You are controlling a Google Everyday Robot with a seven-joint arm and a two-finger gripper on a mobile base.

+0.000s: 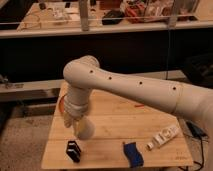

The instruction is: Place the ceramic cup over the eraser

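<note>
Here, pincer (78, 122) by ceramic cup (86, 131), grip unclear; black item (73, 150), blue item (133, 153) near.

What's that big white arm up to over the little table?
A white robot arm reaches down over the left front of a light wooden table. Its tool is at the arm's lower end, with a cream ceramic cup at its tip, apparently carried well above the tabletop. In front of it lies a small black block, probably the eraser the cup should cover. A blue object and a white bottle lie off to the side, untouched.
</note>
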